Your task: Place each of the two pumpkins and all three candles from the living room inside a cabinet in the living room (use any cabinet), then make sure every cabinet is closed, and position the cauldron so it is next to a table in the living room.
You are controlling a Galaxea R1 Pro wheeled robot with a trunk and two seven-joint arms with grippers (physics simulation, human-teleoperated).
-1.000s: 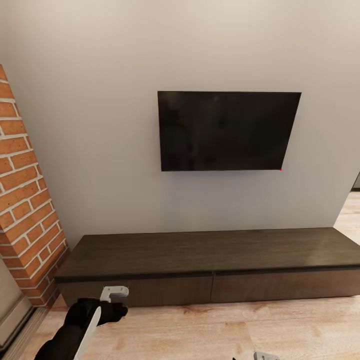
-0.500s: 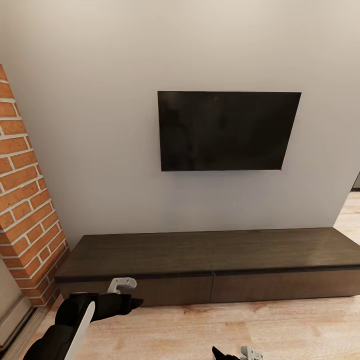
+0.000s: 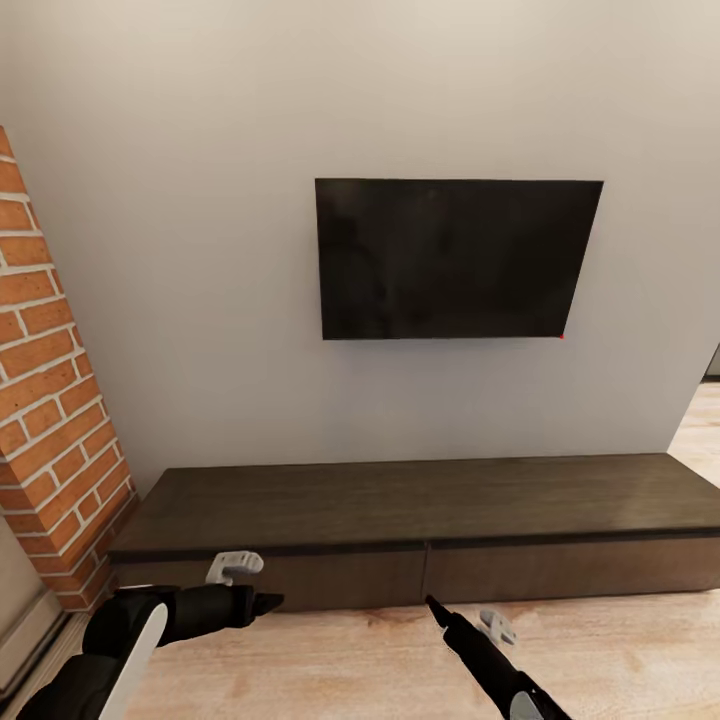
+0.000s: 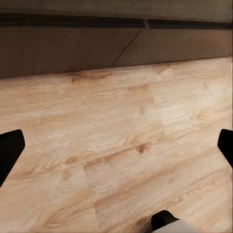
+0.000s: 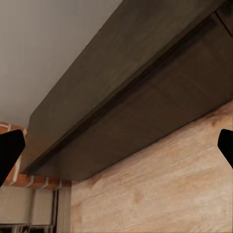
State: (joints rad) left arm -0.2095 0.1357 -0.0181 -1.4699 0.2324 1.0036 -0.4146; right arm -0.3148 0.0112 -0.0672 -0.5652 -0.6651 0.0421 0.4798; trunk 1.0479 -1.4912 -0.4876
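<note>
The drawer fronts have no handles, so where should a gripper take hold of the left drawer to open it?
Judging by shape, hook the shadowed gap along the left drawer front's top edge, beneath the cabinet's overhanging top, coming straight from the front.

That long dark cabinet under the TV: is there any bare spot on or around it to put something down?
The cabinet top is bare end to end, from the brick column rightwards below the TV. The wood floor in front is open too, tightest where the left gripper and right gripper hover by the drawer fronts.

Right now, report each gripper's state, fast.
Left gripper: open, holding nothing, over the wooden floor.
Right gripper: open, holding nothing, facing the cabinet.
</note>
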